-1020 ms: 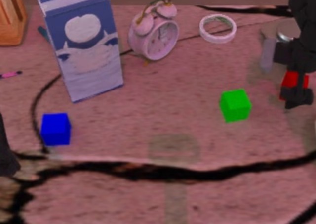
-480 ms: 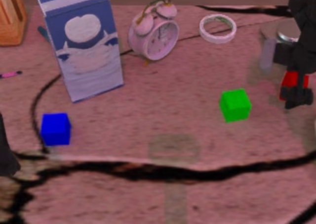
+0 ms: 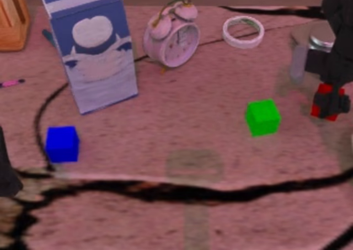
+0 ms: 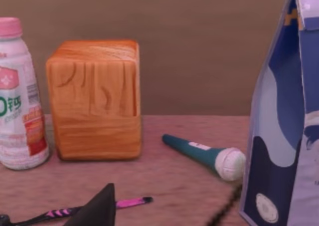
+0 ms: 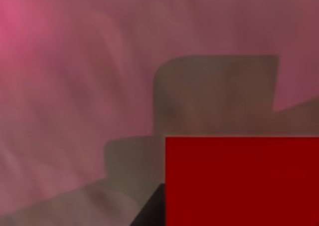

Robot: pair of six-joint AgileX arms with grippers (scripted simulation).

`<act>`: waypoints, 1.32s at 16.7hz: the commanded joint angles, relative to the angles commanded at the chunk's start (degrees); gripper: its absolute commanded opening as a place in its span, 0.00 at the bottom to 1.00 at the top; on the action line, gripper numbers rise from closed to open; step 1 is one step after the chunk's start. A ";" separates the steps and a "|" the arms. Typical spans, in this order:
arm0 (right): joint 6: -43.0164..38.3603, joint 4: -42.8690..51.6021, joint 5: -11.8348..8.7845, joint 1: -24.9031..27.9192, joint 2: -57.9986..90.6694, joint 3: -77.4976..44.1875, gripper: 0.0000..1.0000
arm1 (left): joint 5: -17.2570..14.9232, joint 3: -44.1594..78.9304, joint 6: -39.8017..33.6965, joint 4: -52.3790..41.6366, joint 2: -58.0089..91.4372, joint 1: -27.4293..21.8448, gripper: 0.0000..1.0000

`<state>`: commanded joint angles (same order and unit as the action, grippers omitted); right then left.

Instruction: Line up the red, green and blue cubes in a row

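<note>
The red cube hangs at the table's right side, with my right gripper shut on it. In the right wrist view the red cube fills the lower corner beside one dark finger, above its shadow on the pink cloth. The green cube rests on the cloth just left of it, apart from it. The blue cube sits far off at the left front. My left gripper stays parked at the left edge, open; one fingertip shows in its wrist view.
A tall blue-and-white carton stands at the back left, with an alarm clock and a tape ring behind the middle. A wooden block, a bottle, a teal microphone and a pink pen are at the far left.
My right gripper has shifted slightly toward the table's front with the red cube in it. The green and blue cubes and the left arm have not moved.
</note>
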<state>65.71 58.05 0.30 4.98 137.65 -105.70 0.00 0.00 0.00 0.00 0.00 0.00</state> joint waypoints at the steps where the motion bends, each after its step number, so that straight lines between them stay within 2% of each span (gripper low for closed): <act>1: 0.00 0.00 0.00 0.00 0.00 0.00 0.00 | 0.00 0.00 0.00 0.00 0.00 0.00 1.00; 8: 0.00 0.00 0.00 0.00 0.00 0.00 0.00 | 0.00 0.00 0.00 0.00 0.00 0.00 1.00; 12: -0.75 3.80 -0.22 -0.04 -2.29 -2.05 0.00 | 0.00 0.00 0.00 0.00 0.00 0.00 1.00; 17: -0.60 14.25 -0.24 0.41 -4.46 -9.55 0.00 | 0.00 0.00 0.00 0.00 0.00 0.00 1.00; 22: -0.77 15.12 -0.24 0.19 -4.74 -10.32 0.00 | 0.00 0.00 0.00 0.00 0.00 0.00 1.00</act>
<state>64.94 73.17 0.06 5.17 132.91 -116.02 0.00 0.00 0.00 0.00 0.00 0.00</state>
